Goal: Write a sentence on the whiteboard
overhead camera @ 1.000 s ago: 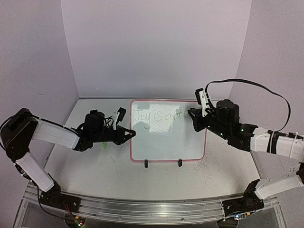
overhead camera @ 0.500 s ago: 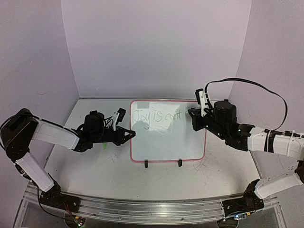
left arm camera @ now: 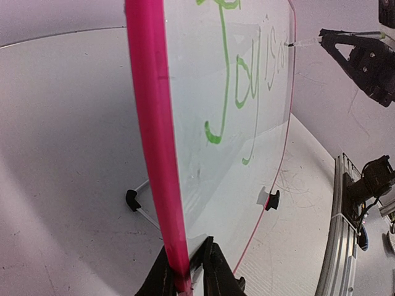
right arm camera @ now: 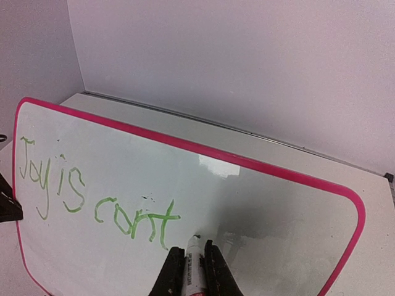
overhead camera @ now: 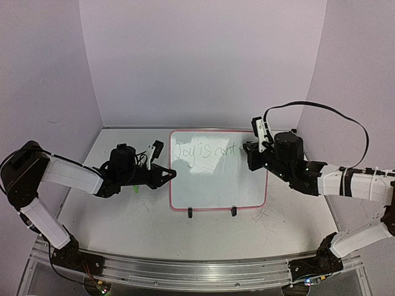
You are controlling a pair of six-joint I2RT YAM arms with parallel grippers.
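Note:
The whiteboard (overhead camera: 216, 185) stands upright on its wire stand at the table's middle. Green handwriting (overhead camera: 207, 150) along its top reads "Joy is cont". My left gripper (overhead camera: 171, 174) is shut on the board's left pink rim (left arm camera: 154, 142), near the bottom in the left wrist view (left arm camera: 187, 279). My right gripper (overhead camera: 250, 154) is shut on a white marker (right arm camera: 195, 271). The marker's tip (right arm camera: 197, 237) touches the board just right of the last "t" of the sentence (right arm camera: 99, 197).
Two black stand feet (overhead camera: 190, 213) rest in front of the board. Purple walls close in the back and both sides. Grey scratch marks (overhead camera: 271, 219) cover the table at the right. A metal rail (overhead camera: 185, 271) runs along the near edge.
My right gripper has shifted slightly left toward the board with the marker. The writing has not visibly grown. The left gripper has not moved.

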